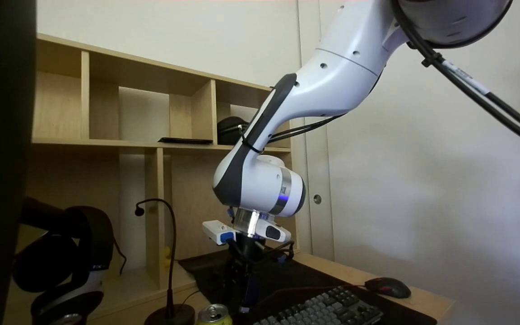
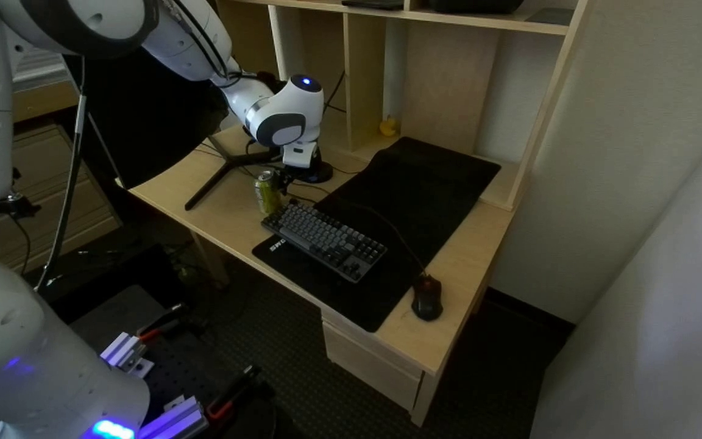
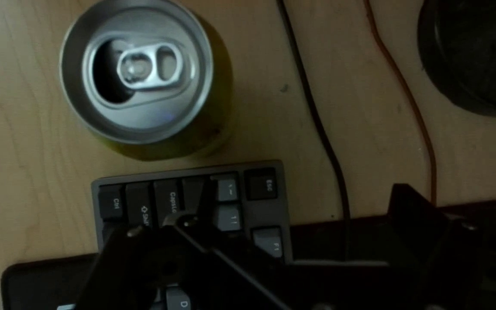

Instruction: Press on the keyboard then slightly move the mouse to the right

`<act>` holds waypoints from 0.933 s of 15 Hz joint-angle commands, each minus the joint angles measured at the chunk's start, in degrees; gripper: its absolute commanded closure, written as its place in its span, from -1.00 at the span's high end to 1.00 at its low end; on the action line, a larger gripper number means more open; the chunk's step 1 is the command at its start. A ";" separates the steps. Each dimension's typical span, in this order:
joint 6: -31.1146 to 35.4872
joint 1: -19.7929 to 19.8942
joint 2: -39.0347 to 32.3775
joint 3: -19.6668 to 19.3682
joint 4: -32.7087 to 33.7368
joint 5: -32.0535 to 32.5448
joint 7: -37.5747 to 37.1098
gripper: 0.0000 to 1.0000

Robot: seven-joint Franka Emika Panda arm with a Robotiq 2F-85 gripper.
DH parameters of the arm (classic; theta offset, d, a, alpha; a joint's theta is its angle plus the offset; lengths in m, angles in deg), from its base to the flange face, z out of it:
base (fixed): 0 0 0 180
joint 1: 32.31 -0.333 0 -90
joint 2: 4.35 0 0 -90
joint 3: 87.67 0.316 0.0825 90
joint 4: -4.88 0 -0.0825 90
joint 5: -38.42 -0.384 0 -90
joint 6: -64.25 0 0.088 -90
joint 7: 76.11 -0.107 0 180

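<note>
Your claw (image 3: 305, 196) is released: fingers (image 3: 409, 215) well apart, nothing gripped. Keyboard (image 2: 326, 239) is just below it, Esc end; in the wrist view one fingertip overlaps the keys (image 3: 228, 217), the other falls past the rear edge. You're not touching. Finger spread lies across the keyboard's long axis, so I'd shift you toward the key rows before pressing down. Can (image 3: 144, 77) sits just beside that same end; mind it. Mouse (image 2: 427, 299) is well apart, past the opposite end, on bare desk (image 2: 464, 256) just beside the mat (image 2: 430, 183). Long axis points you roughly its way. Wrist view reads key labels and the finger gap but misses the mouse; both exterior views show the mouse, while the fingertips there are too dark to read.
</note>
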 commanded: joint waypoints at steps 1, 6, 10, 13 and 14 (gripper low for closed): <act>1.14 -0.38 -3.56 -0.58 3.63 1.24 -3.02 1.00; 2.26 -0.01 -7.29 -0.18 7.88 0.91 -4.62 1.00; 1.90 0.44 -6.39 0.27 6.59 0.79 -4.47 1.00; 1.89 0.89 -6.16 0.70 6.45 0.16 -4.14 1.00; 2.31 1.15 -5.93 1.00 6.19 -0.29 -3.83 1.00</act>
